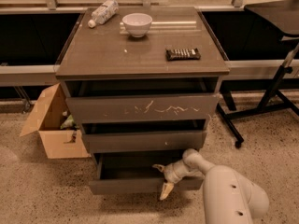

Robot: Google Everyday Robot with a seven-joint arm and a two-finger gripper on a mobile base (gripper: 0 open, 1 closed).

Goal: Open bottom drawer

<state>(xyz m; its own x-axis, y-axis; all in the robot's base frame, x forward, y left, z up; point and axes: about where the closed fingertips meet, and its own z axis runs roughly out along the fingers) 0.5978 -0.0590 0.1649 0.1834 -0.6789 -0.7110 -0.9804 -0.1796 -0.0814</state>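
The bottom drawer is the lowest, plain dark grey-brown front of the cabinet. It stands pulled partly out, with its dark inside showing. My gripper is at the top edge of the drawer front, right of its middle. The fingers are spread. One pale finger hangs down in front of the panel and the other sits behind it, inside the drawer. My white arm comes in from the lower right.
Above are the mid-sized front and the scratched largest front. On top lie a white bowl, a plastic bottle and a dark bar. An open cardboard box stands left; a black stand stands right.
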